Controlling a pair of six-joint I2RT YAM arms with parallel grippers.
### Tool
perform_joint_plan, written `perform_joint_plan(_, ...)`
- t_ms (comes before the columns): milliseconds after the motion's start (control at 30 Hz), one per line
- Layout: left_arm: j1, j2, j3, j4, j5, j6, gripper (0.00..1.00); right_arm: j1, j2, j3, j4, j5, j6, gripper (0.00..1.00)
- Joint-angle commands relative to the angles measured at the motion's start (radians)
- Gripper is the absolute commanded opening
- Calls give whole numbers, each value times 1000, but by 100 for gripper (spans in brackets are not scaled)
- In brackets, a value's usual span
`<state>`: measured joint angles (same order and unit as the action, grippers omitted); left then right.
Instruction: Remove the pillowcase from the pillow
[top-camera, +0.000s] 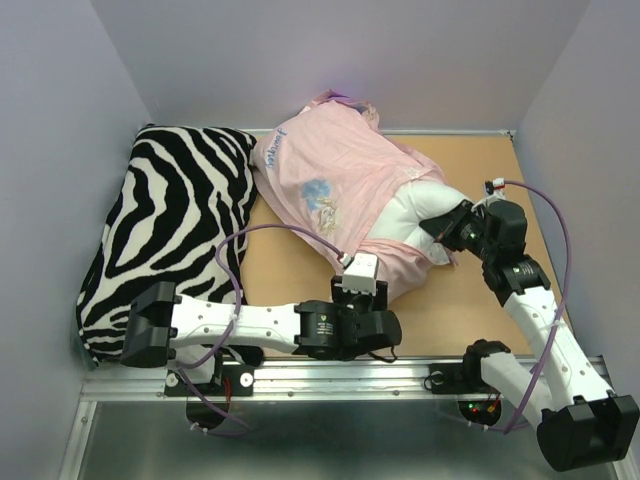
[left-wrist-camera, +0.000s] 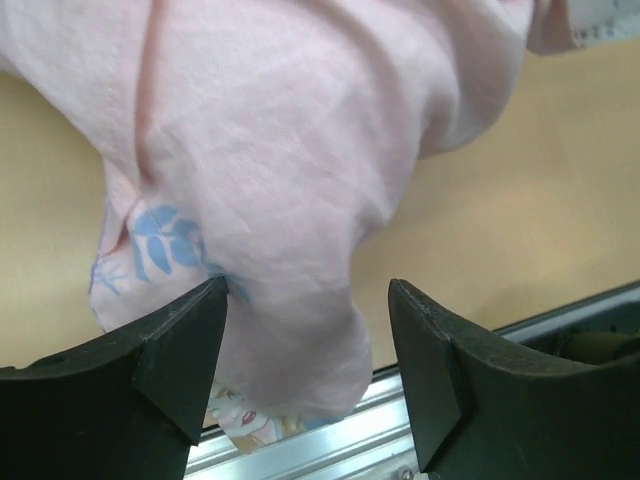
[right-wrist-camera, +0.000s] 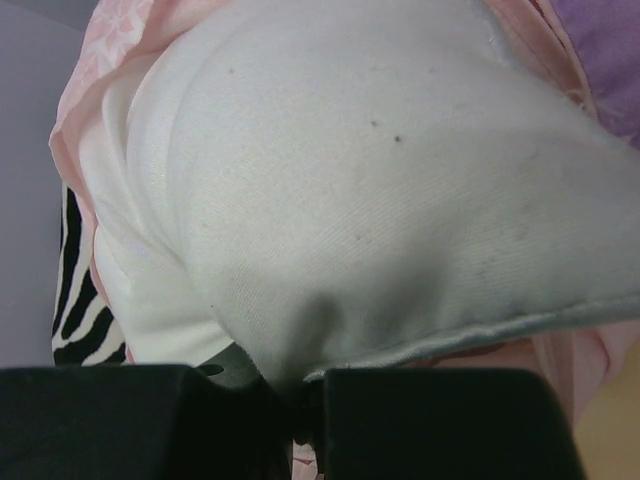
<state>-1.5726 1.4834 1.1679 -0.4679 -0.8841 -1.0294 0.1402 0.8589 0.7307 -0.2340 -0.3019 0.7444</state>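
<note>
- Right gripper (right-wrist-camera: 305, 400): jaws pressed together on the bared near seam of the pillow (right-wrist-camera: 380, 200). You hold here, by my reading, to anchor the pillow against the pull.
- Left gripper (left-wrist-camera: 308, 300): fingers spread, with a loose fold of the pillowcase (left-wrist-camera: 280, 150) between them, not pinched. You are placed to close on the open hem.
- The pillowcase, printed side outward, covers the pillow's far part; the near end shows white.
- Both lie on the table (top-camera: 470, 300), just beside the zebra pillow (top-camera: 170, 220).

Left gripper (left-wrist-camera: 308, 295) fingers (left-wrist-camera: 170, 370) wide apart w/ pink pillowcase (left-wrist-camera: 300, 150) bunched btwn them, blue print by one fingertip. Tan table (left-wrist-camera: 540, 200) behind.
</note>
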Motion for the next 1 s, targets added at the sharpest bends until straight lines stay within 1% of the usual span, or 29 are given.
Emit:
perform_joint_plan(0, 36, -11, -5, 8, -46, 6, 62, 10, -8, 121, 70, 14, -11, 1)
perform_joint_plan(33, 36, -18, -17, 35, -36, 21, 54, 10, 0, 131, 65, 14, -13, 1)
perform_joint_plan(67, 36, -24, -31, 63, -11, 41, 39, 10, 5, 153, 59, 20, -14, 0)
perform_joint_plan(100, 36, -31, -52, 102, 0, 54, 33, 10, 18, 168, 52, 23, -14, 0)
perform_joint_plan(133, 36, -31, -60, 113, 13, 54, 18, 9, 26, 182, 45, 24, -13, 0)
perform_joint_plan(200, 31, -35, -92, 135, 46, 46, 5, 10, 46, 231, 33, 36, -16, 1)
perform_joint_plan(267, 23, -49, -128, 150, 69, 17, 0, 10, 78, 268, 12, 62, -28, 0)
perform_joint_plan(333, 17, -87, -212, 193, 112, -9, 0, 10, 100, 335, -8, 87, -37, 1)
perform_joint_plan(367, 17, -100, -274, 213, 134, -46, 0, 10, 132, 363, -16, 111, -43, 1)
perform_joint_plan(400, 17, -126, -305, 219, 142, -66, 0, 10, 152, 393, -24, 119, -48, 1)
perform_joint_plan(433, 20, -139, -335, 225, 146, -84, 0, 10, 175, 473, -42, 125, -51, 1)
perform_joint_plan(500, 23, -164, -382, 230, 154, -135, 0, 9, 251, 570, -71, 147, -60, 0)
perform_joint_plan(533, 25, -182, -423, 238, 155, -147, 0, 10, 274, 663, -108, 161, -63, 1)
perform_joint_plan(600, 40, -204, -480, 250, 172, -175, 0, 10, 343, 763, -136, 187, -73, 0)
perform_joint_plan(633, 46, -210, -500, 264, 180, -175, 0, 10, 363, 859, -163, 208, -73, 1)
perform_joint_plan(767, 57, -238, -592, 337, 221, -199, 0, 9, 485, 1050, -244, 262, -89, 0)
perform_joint_plan(800, 59, -238, -606, 354, 237, -204, 0, 10, 505, 1141, -261, 273, -96, 1)
perform_joint_plan(833, 59, -238, -622, 356, 241, -216, 0, 10, 552, 1182, -293, 279, -100, 0)
perform_joint_plan(867, 57, -238, -628, 353, 244, -227, 0, 10, 571, 1260, -307, 287, -106, 1)
perform_joint_plan(967, 72, -258, -663, 368, 246, -261, 0, 9, 624, 1340, -343, 294, -106, 1)
